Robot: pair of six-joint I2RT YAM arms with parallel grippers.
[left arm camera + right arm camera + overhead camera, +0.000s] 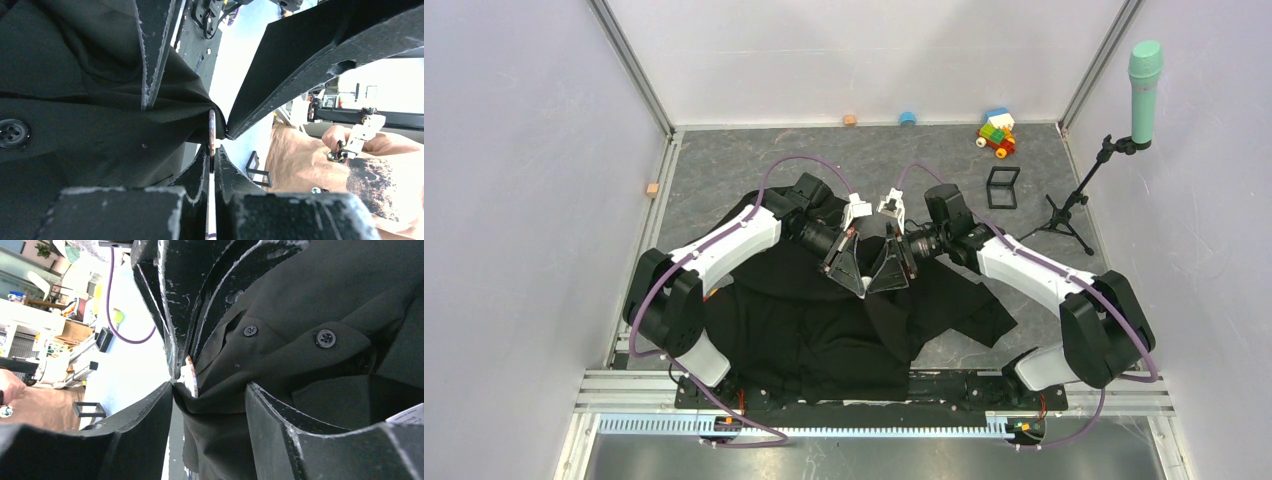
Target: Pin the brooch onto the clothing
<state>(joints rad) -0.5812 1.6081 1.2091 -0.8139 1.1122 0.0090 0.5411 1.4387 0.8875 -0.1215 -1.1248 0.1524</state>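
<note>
Top view: the shirt lies crumpled across the grey table, from centre toward 6 o'clock, with part of it raised to the point where both arms meet. The left gripper enters from 9 o'clock. Its jaws are narrow, and the fingertips pinch the lower rim of the brooch. The brooch is seen edge-on and upright in the left wrist view, with its face against the gathered cloth. The right gripper enters from 3 o'clock. Its jaws stand moderately apart, open around a bunched fold of the shirt, not yet closed on it. In the right wrist view the brooch shows as a pale pinkish sliver just at 11 o'clock of that fold, between the left fingers. Two buttons sit on the placket toward 2 o'clock, and a white label is at the 4 o'clock edge. On the table, well apart from the shirt, a black square frame stands at 2 o'clock of the grippers. A toy block vehicle is beyond it, and a microphone stand is at 3 o'clock.
</note>
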